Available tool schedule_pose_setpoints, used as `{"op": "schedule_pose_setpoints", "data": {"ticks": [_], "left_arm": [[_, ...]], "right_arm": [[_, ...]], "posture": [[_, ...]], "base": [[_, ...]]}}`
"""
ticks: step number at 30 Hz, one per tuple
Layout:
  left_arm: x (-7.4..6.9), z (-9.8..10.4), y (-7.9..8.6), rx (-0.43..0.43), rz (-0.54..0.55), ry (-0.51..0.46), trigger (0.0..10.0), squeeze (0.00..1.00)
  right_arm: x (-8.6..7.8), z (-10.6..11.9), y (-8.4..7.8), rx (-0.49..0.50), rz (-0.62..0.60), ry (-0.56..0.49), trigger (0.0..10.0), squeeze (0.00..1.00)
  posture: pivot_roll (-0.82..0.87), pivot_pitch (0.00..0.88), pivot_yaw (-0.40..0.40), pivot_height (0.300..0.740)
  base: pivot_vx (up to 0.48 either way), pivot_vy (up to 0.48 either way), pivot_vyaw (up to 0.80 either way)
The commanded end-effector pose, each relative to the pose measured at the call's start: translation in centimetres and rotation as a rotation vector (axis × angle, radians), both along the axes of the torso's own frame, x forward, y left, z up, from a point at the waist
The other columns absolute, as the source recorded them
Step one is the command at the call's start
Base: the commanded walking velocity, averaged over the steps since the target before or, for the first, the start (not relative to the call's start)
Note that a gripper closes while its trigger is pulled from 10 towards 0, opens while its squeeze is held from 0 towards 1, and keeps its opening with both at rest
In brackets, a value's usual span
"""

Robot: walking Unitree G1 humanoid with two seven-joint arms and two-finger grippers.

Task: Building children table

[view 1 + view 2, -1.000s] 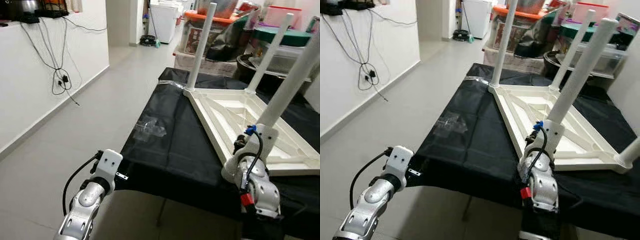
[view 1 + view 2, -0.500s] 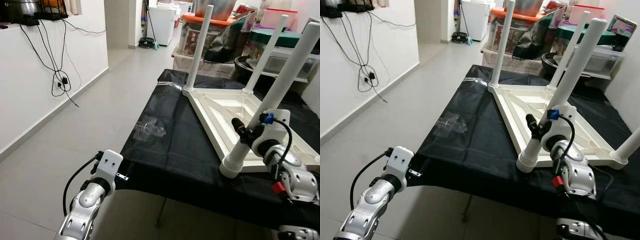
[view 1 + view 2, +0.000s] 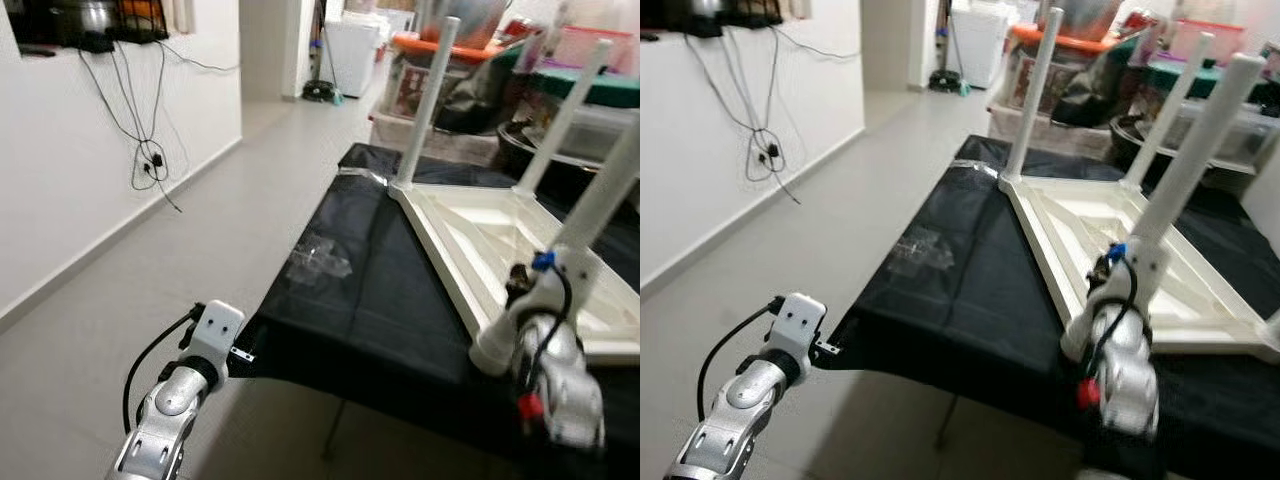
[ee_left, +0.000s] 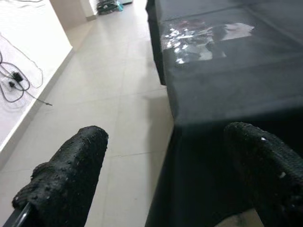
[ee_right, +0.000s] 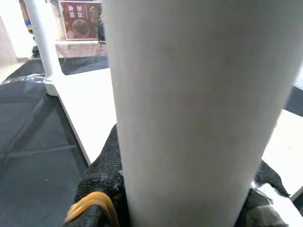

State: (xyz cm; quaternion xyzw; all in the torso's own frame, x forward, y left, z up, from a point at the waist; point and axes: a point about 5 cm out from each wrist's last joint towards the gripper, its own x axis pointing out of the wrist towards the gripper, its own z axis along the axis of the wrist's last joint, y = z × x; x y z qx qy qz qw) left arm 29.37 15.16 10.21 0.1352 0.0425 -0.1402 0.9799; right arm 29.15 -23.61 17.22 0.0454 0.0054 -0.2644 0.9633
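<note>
Left eye view, catalogued from my left side across to my right.

1. White wall (image 3: pixel 90 150) at far left, with black cables (image 3: pixel 150 150) hanging down it from a shelf above. A pale skirting runs along its foot.
2. Floor (image 3: pixel 200 260): light grey tiles, running back to a doorway.
3. My left gripper (image 4: pixel 165 189), held low just off the near left corner of the work surface, over the floor. Its 2 black fingers (image 4: pixel 71 175) are spread wide apart, with nothing between them.
4. Work surface (image 3: pixel 370 290): a long table under a black cloth, its edge hanging down at the near side. A crumpled clear plastic bag (image 3: pixel 320 262) lies on the cloth near the left edge.
5. Children's table (image 3: pixel 480 235), white, lying upside down on the black cloth toward the right. I count 3 legs pointing up in this view; a 4th shows at the right edge of the right eye view.
6. Nearest leg (image 3: pixel 1185 150), standing at the near corner of the upturned top. My right gripper (image 5: pixel 189 189) is clenched around its lower part, black fingers pressed on both sides of the white tube.
7. Background, beyond the table: stacked storage boxes (image 3: pixel 440 70) with orange and green lids, and a white appliance (image 3: pixel 355 50) by the doorway.
8. Writing: a red printed label (image 5: pixel 78 21) shows on a box in the right wrist view; its text is too small to read.
</note>
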Motion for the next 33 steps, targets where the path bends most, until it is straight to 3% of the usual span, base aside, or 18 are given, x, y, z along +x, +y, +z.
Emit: {"op": "schedule_pose_setpoints", "data": {"ticks": [1, 2, 6, 7, 10, 11, 15, 16, 17, 19, 21, 22, 23, 24, 29, 30, 31, 33], "left_arm": [[0.0, -0.1, -0.3, 0.010, -0.020, 0.010, 10.0, 0.00], [0.0, -0.2, -0.2, 0.012, -0.019, 0.013, 10.0, 0.00], [0.1, -0.3, -0.3, 0.013, -0.018, 0.018, 10.0, 0.00], [0.1, -0.3, -0.3, 0.013, -0.017, 0.019, 10.0, 0.00], [0.2, -0.3, -0.3, 0.011, -0.016, 0.019, 10.0, 0.00], [0.2, -0.3, -0.3, 0.009, -0.015, 0.019, 10.0, 0.00], [0.1, -0.4, -0.4, 0.006, -0.015, 0.020, 10.0, 0.00], [0.1, -0.4, -0.4, 0.006, -0.015, 0.020, 10.0, 0.00], [0.1, -0.4, -0.4, 0.007, -0.018, 0.020, 10.0, 0.00], [0.1, -0.4, -0.4, 0.007, -0.018, 0.020, 10.0, 0.00], [0.0, -0.5, -0.5, 0.009, -0.022, 0.022, 10.0, 0.00], [0.0, -0.5, -0.5, 0.009, -0.022, 0.022, 10.0, 0.00], [-0.1, -0.5, -0.6, 0.011, -0.025, 0.023, 10.0, 0.00], [-0.1, -0.5, -0.6, 0.011, -0.027, 0.024, 10.0, 0.00], [-0.1, -0.5, -0.7, 0.013, -0.030, 0.025, 10.0, 0.00], [-0.1, -0.5, -0.6, 0.014, -0.031, 0.025, 10.0, 0.00], [-0.1, -0.5, -0.6, 0.014, -0.031, 0.025, 10.0, 0.00], [0.0, -0.4, -0.5, 0.019, -0.033, 0.024, 10.0, 0.00]], "right_arm": [[-0.1, -1.5, 1.4, 0.002, 0.064, 0.114, 0.0, 0.00], [0.1, -1.7, 2.1, -0.009, 0.117, 0.134, 10.0, 0.00], [0.8, -1.3, 2.1, -0.021, 0.180, 0.106, 10.0, 0.00], [1.1, -0.7, 1.5, -0.032, 0.179, 0.070, 10.0, 1.00], [1.7, 0.5, 0.0, -0.045, 0.202, 0.034, 10.0, 1.00], [2.3, 1.2, -0.5, -0.024, 0.292, 0.017, 10.0, 0.00], [2.9, 2.7, -1.4, -0.022, 0.478, -0.033, 10.0, 0.00], [2.9, 2.7, -1.4, -0.022, 0.478, -0.033, 10.0, 0.00], [2.7, 2.9, -1.3, -0.018, 0.576, -0.032, 10.0, 0.00], [2.7, 2.9, -1.3, -0.018, 0.576, -0.032, 10.0, 0.00], [1.9, 2.8, 0.0, -0.024, 0.801, -0.009, 10.0, 0.00], [1.9, 2.8, 0.0, -0.024, 0.801, -0.009, 10.0, 0.00], [1.7, 2.4, 0.6, -0.013, 0.855, 0.004, 6.3, 0.00], [1.7, 1.8, 1.1, -0.001, 0.877, 0.019, 0.0, 0.00], [1.8, 0.7, 1.2, -0.012, 0.847, 0.081, 0.0, 0.00], [2.2, -0.6, 0.7, 0.008, 0.727, 0.153, 0.0, 0.00], [2.2, -0.6, 0.7, 0.008, 0.727, 0.153, 0.0, 0.00], [2.2, -2.6, -1.3, 0.060, 0.331, 0.234, 0.0, 0.00]], "posture": [[0.12, 0.000, -0.122, 0.740], [0.12, 0.000, -0.121, 0.740], [0.12, 0.000, -0.124, 0.740], [0.12, 0.000, -0.124, 0.740], [0.11, 0.000, -0.126, 0.740], [0.11, 0.000, -0.125, 0.740], [0.11, 0.000, -0.126, 0.740], [0.11, 0.000, -0.126, 0.740], [0.12, 0.000, -0.126, 0.740], [0.12, 0.000, -0.126, 0.740], [0.11, 0.000, -0.124, 0.740], [0.11, 0.000, -0.124, 0.740], [0.11, 0.000, -0.124, 0.740], [0.12, 0.000, -0.122, 0.740], [0.12, 0.000, -0.122, 0.740], [0.12, 0.000, -0.117, 0.740], [0.12, 0.000, -0.117, 0.740], [0.12, 0.000, -0.117, 0.740]], "base": [[0.000, 0.000, 0.00], [0.000, 0.000, 0.00], [0.000, 0.000, 0.00], [0.000, 0.000, 0.00], [0.000, 0.000, 0.00], [0.000, 0.000, 0.00], [0.000, 0.000, 0.00], [0.000, 0.000, 0.00], [0.000, 0.000, 0.00], [0.000, 0.000, 0.00], [0.000, 0.000, 0.00], [0.000, 0.000, 0.00], [0.000, 0.000, 0.00], [0.000, 0.000, 0.00], [0.000, 0.000, 0.00], [0.000, 0.000, 0.00], [0.000, 0.000, 0.00], [0.000, 0.000, 0.00]]}}
